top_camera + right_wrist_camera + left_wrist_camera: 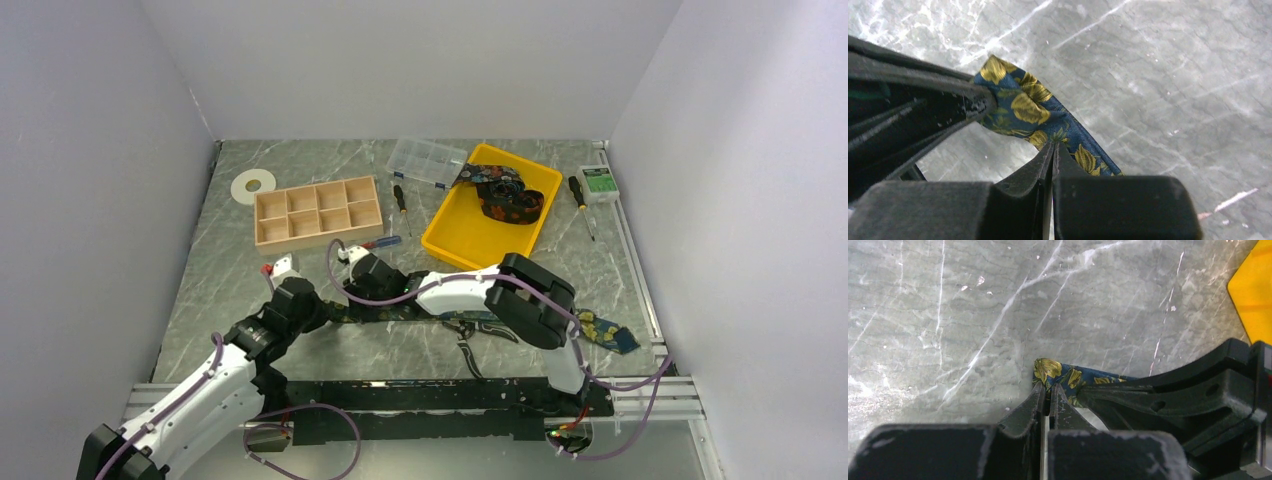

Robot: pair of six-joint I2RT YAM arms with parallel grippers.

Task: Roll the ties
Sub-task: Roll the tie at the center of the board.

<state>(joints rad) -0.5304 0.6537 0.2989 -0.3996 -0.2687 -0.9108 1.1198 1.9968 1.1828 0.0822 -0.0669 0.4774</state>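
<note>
On tie (1023, 106) end, left tool (1049, 390) and right tool (1053, 147) pinched tight; wrist views only.

Your tie (1023, 107) is soft printed cloth, perhaps slightly sheeny; the marbled tabletop (948, 315) looks smooth and matt.

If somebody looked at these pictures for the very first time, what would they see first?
Two robot arms meet in the middle of the marble table, with the left fingers and the right fingers both shut on one end of a dark blue tie with gold flowers. Behind them, toward the back right, a bright yellow tray holds another dark patterned tie.
</note>
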